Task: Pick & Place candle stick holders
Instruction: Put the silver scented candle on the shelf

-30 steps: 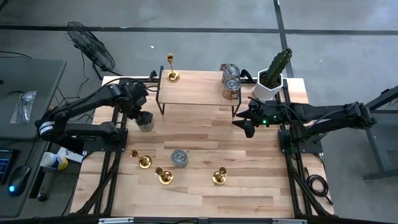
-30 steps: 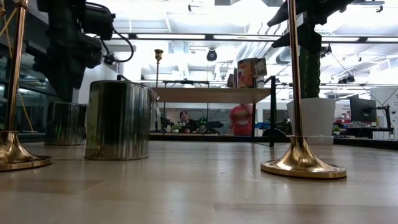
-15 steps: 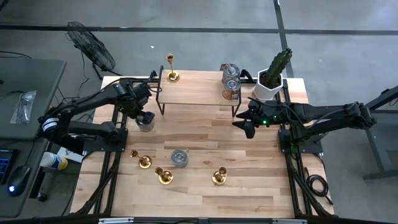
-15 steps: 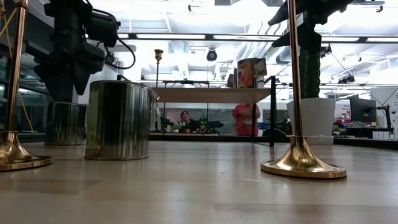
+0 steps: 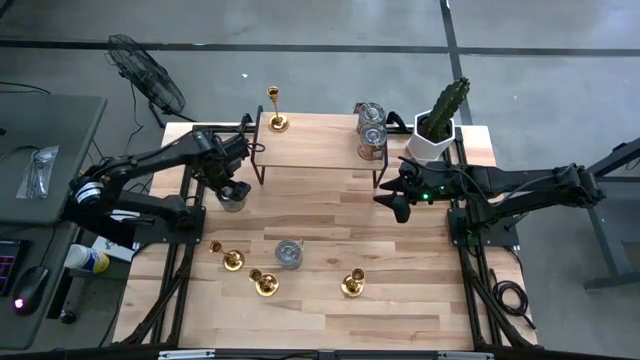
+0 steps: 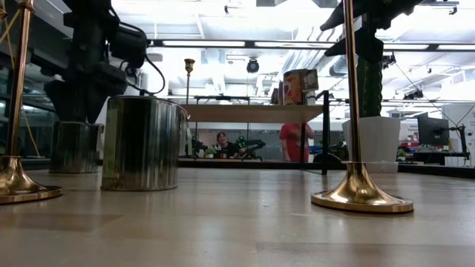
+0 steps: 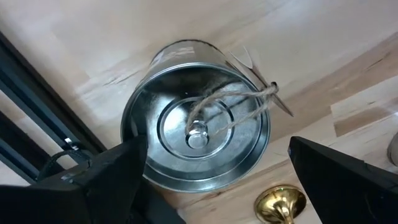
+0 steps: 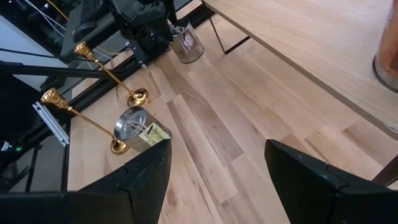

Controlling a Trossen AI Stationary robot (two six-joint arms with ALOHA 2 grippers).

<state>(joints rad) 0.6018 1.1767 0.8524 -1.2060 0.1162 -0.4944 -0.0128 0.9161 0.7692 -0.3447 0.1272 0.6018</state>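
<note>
L gripper (image 5: 233, 187) hangs over a tin can (image 5: 234, 200) just in front of the raised shelf (image 5: 318, 146), fingers spread wide either side of the can, not touching it. R gripper (image 5: 397, 205) waits near the shelf's opposite end, fingers apart, holding nothing. One candle stick holder (image 5: 275, 110) stands on the shelf; three others (image 5: 262, 279) sit well forward of it, around a second can (image 5: 289, 253).

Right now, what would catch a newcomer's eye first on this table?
The left tool hangs open over a shiny silver tin can at the table's left side. Three slim gold candlestick holders stand along the near edge around a second tin. A fourth gold holder stands on the raised wooden shelf at the back.
</note>
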